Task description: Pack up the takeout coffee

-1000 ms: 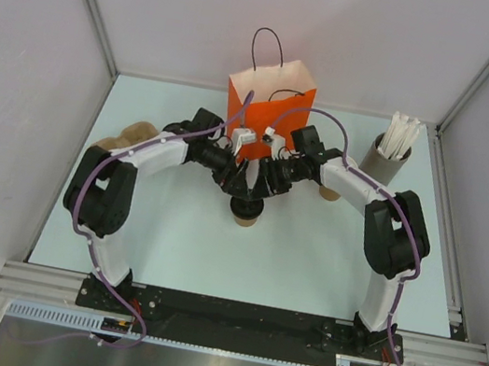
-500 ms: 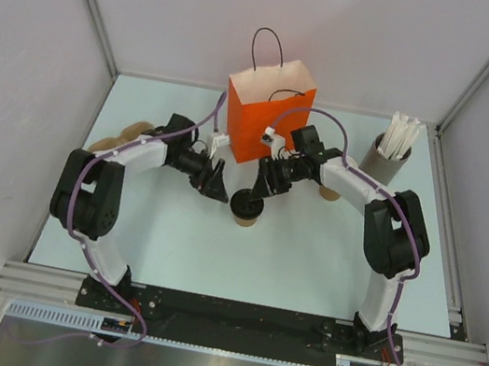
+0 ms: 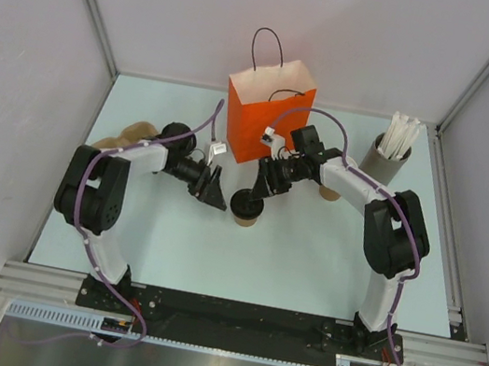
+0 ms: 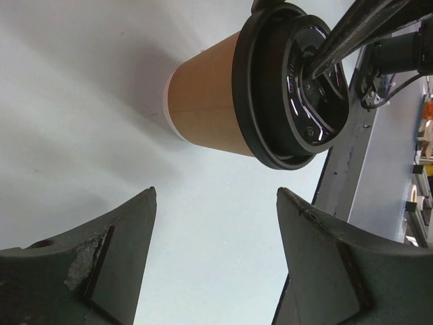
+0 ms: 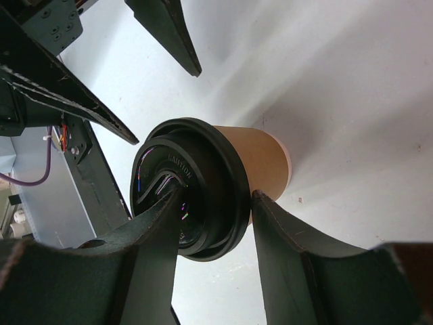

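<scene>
Under my right gripper (image 5: pixel 216 196) sits the cup (image 5: pixel 260 162), upright on the table (image 5: pixel 338 81), black lid (image 5: pixel 203 145) on. One finger is on the lid's top, the other against the wall just under the rim, so it's pinched there. Left gripper (image 4: pixel 215 196) is wide, holding nothing, with the cup just ahead and clear. Orange bag (image 3: pixel 265 120) stands beyond both hands. To lift well I'd keep the pinch square and go straight up — a rim hold could pop the lid.
</scene>
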You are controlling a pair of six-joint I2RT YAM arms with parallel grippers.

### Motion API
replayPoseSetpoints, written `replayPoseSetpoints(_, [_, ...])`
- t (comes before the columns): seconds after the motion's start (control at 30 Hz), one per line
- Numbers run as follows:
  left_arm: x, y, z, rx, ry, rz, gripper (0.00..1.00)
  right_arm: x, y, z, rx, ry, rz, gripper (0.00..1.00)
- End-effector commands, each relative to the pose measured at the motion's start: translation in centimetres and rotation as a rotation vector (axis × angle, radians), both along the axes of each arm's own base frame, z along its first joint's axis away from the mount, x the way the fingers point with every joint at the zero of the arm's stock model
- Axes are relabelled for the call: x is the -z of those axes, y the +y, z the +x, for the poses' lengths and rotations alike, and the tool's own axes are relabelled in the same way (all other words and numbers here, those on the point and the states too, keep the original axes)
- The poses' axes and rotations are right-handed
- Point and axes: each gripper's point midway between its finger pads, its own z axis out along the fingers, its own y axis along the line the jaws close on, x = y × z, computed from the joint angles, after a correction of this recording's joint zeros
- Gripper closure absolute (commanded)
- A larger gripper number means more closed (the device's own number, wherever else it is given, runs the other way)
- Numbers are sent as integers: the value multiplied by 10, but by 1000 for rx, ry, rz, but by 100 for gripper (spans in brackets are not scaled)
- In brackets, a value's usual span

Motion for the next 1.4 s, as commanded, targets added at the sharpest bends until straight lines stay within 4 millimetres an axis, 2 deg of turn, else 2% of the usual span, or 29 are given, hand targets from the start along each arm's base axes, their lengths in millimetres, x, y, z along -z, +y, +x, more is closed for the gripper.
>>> replayPoseSetpoints(0.0, [-14, -11, 11, 22, -28, -78, 24, 11, -4, 4, 1, -38, -64, 51])
replayPoseSetpoints(0.37, [-30, -18, 22, 7, -54, -118, 25, 11, -3, 2, -8, -41, -66, 51])
replayPoseSetpoints(0.8, [-19, -25, 27, -17, -90, -58, 27, 13, -2, -1, -21, -45, -72, 51])
replayPoseSetpoints(0.9, [-11, -23, 27, -22, -85, -31, 33, 16, -4, -2, -18, -44, -83, 51])
replayPoseSetpoints(1.1, [12, -13, 28, -55, -82, 79, 51, 26, -9, -3, -15, -64, -130, 51])
replayPoseSetpoints(1.37, [37, -4, 26, -58, -123, 233, 55, 37, -14, -7, -21, -71, -174, 52])
